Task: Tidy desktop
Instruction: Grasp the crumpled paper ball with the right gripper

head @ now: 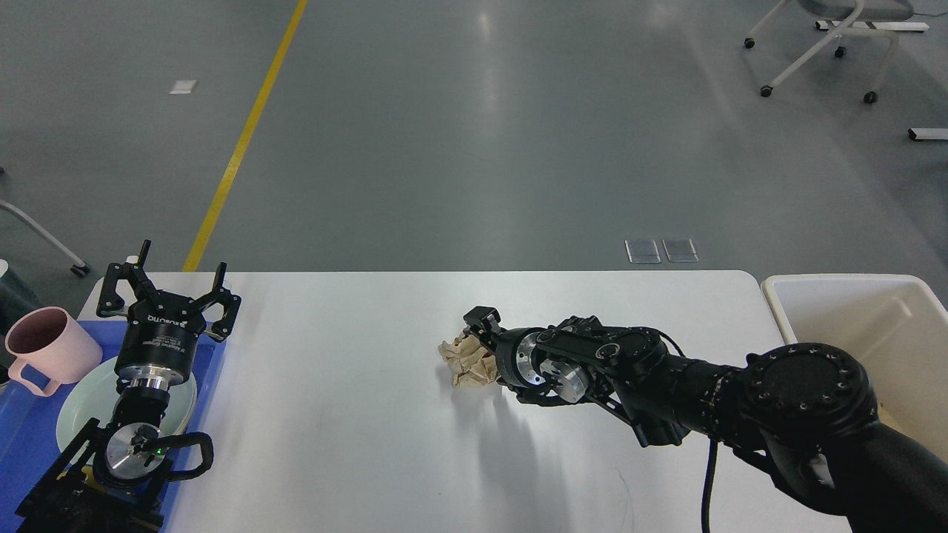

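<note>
My right pincer [480, 348] reaching mid-frame over the desktop [355, 414], open at the crumpled brown paper [465, 360], my left pincer [164, 290] hanging spread at left, above the blue tray [29, 437].

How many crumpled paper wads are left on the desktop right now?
1. The brown paper wad lies mid-desktop, at the right gripper. Anything behind the arms would be hidden.
</note>
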{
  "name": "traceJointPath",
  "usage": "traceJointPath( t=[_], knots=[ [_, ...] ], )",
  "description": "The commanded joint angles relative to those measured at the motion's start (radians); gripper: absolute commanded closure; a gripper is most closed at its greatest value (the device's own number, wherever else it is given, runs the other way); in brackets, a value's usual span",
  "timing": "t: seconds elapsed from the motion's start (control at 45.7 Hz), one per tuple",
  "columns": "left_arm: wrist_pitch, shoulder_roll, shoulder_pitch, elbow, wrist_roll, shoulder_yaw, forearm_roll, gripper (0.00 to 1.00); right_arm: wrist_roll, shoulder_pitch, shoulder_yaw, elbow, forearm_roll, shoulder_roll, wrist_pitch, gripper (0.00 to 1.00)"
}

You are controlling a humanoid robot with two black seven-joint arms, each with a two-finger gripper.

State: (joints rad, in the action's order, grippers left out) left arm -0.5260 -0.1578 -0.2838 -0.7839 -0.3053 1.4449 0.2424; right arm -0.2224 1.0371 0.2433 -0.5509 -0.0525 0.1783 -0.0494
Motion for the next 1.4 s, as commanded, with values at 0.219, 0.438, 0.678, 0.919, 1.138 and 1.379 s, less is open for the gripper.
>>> traceJointPath(
  t=[0.219, 0.438, 0.678, 0.919, 1.138, 1.379],
  knots=[
    [0.000, 0.000, 0.000, 0.000, 0.000, 0.000, 0.000, 0.03, 0.000, -0.002, 0.001, 0.002, 0.000, 0.000, 0.000, 0.36],
    [0.001, 0.000, 0.000, 0.000, 0.000, 0.000, 0.000, 0.03, -0.003, -0.009, 0.001, -0.007, 0.048, 0.001, 0.008, 1.00],
    [0.000, 0.000, 0.000, 0.000, 0.000, 0.000, 0.000, 0.03, -0.014, -0.012, 0.005, 0.008, 0.037, 0.001, -0.007, 1.00],
    [0.000, 0.000, 0.000, 0.000, 0.000, 0.000, 0.000, 0.03, -0.015, -0.012, 0.008, 0.005, 0.026, 0.000, -0.003, 1.00],
    [0.000, 0.000, 0.000, 0.000, 0.000, 0.000, 0.000, 0.03, -0.015, 0.037, 0.010, -0.030, -0.029, -0.017, 0.013, 1.00],
    [0.000, 0.000, 0.000, 0.000, 0.000, 0.000, 0.000, 0.03, -0.020, 0.176, 0.088, -0.230, -0.064, -0.169, 0.036, 1.00]
  ],
)
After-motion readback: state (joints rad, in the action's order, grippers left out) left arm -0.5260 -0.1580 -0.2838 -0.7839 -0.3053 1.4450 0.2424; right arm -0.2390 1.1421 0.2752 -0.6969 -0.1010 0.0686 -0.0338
